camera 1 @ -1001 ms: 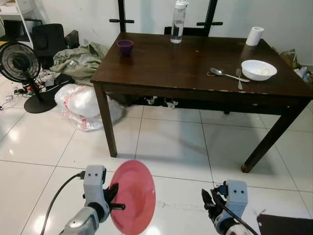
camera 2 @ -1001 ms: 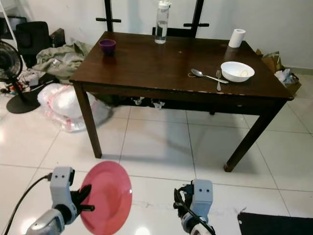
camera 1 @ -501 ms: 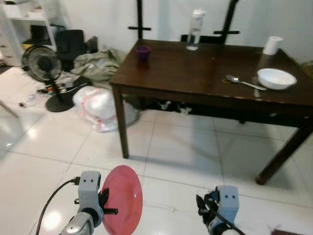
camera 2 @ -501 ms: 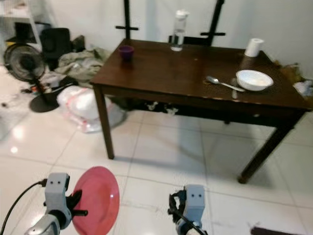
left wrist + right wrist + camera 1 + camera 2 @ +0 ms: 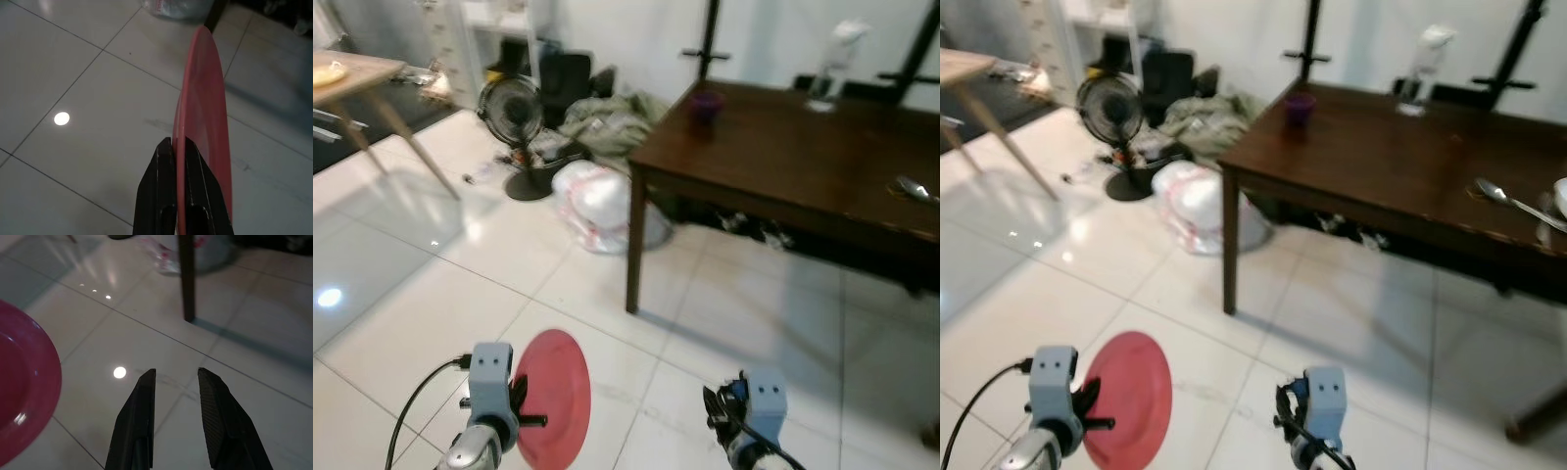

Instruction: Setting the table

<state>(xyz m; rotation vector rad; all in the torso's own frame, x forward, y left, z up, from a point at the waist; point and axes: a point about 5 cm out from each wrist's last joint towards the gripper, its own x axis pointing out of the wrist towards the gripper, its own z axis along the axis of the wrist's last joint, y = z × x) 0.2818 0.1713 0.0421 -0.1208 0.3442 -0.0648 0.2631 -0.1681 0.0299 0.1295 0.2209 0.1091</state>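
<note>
Red plate (image 5: 553, 398): round, plain, held on edge, near-vertical, low over the white tiled floor at near left. Rim clamped between the two black fingers (image 5: 159, 186) of the left end effector (image 5: 177, 147). Dark wooden tabletop (image 5: 803, 162) lies far right, well apart.

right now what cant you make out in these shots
- Bottle on the dark table: blurred by motion, contents unreadable.
- White bowl: cut off by the right-eye view's edge.
- Red plate in the left tool: steeply slanted in the left wrist view, so its face is only partly seen there.
</note>
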